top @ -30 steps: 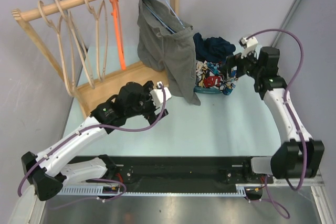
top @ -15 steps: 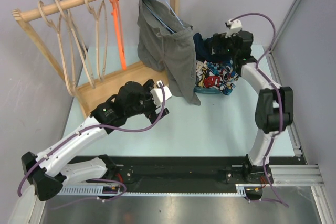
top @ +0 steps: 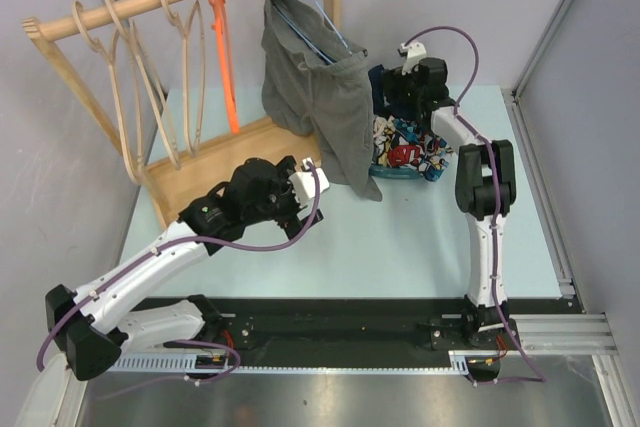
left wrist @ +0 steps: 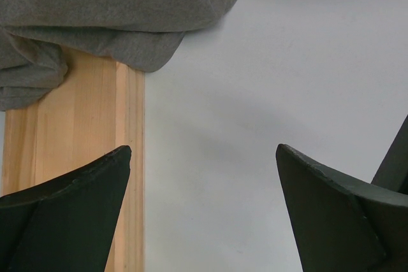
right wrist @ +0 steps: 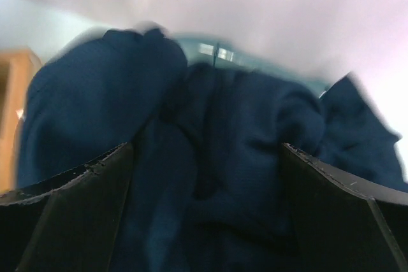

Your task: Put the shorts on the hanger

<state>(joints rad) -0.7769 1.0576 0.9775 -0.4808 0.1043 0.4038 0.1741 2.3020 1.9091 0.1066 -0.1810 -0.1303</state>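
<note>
The dark navy shorts (top: 385, 85) lie bunched on top of a pile of clothes at the back of the table; they fill the right wrist view (right wrist: 210, 157). My right gripper (top: 398, 99) is open right over them, jaws spread with the navy fabric between them (right wrist: 207, 157). The orange hanger (top: 224, 47) hangs on the wooden rail at the back left. My left gripper (top: 308, 187) is open and empty above the table by the rack's base (left wrist: 204, 157).
Grey shorts (top: 320, 97) hang from a thin blue wire hanger (top: 320, 7) on the rail. Pale wooden hangers (top: 150, 67) hang left of the orange one. Colourful patterned clothes (top: 410, 152) lie under the navy shorts. The wooden rack base (left wrist: 76, 144) lies by my left gripper.
My right arm has swung left and forward from the table's right side onto the clothes pile, ending over the navy shorts. The left arm has barely moved.
</note>
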